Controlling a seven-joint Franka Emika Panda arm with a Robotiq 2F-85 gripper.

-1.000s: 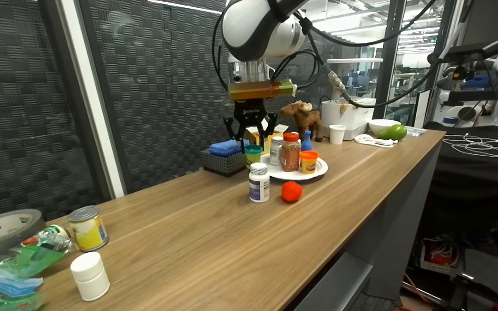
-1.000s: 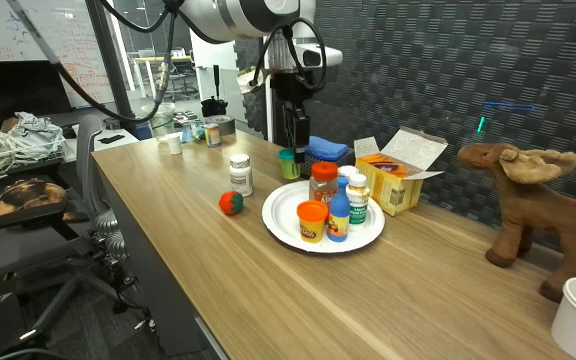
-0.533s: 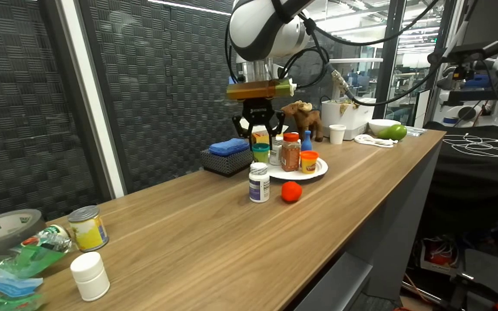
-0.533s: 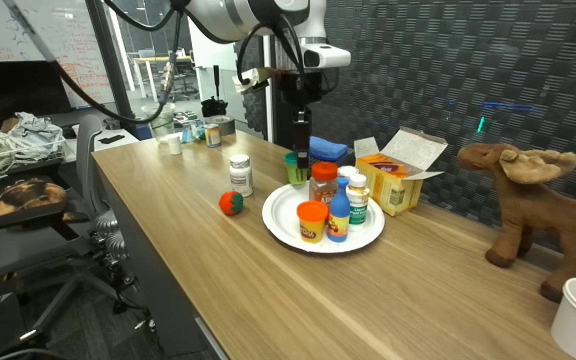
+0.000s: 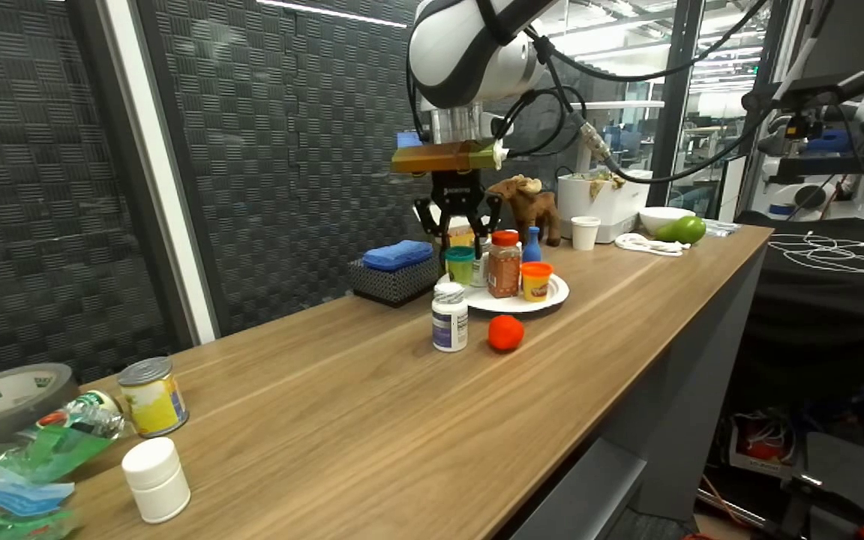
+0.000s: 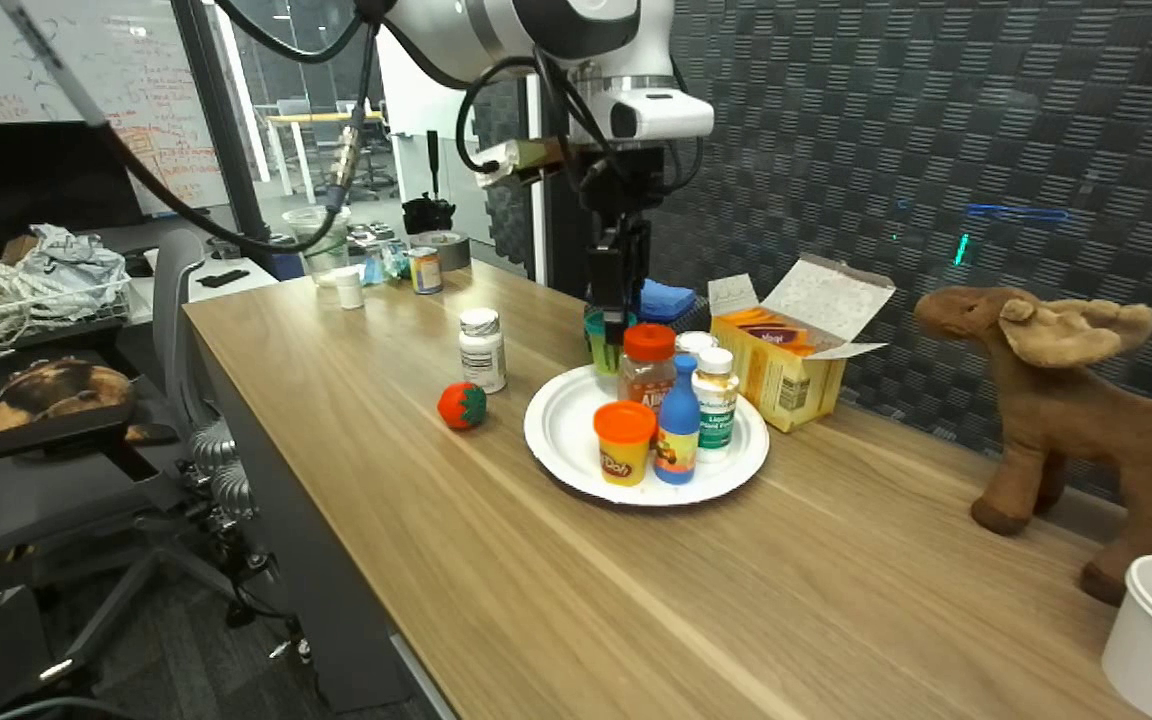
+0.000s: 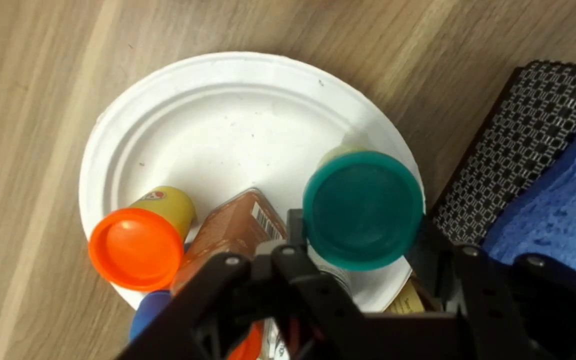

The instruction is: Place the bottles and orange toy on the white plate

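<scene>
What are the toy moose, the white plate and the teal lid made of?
The toy moose looks like soft, matte fabric: its brown body seems stuffed. The white plate is perhaps pressed paper, dull with a ridged rim, but could be plastic. The teal lid is probably smooth plastic: even colour, raised edge.

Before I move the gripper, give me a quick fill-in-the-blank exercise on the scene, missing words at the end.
1. The orange toy rests on the table, not on the white ____.
2. The gripper is closed on the teal-lidded tub; the other tub in the wrist view has an ____ lid.
3. The long-necked bottle on the white plate is mostly ____.
4. The labelled bottle next to the orange toy has a ____ cap.

Missing words: plate; orange; blue; white.
</scene>
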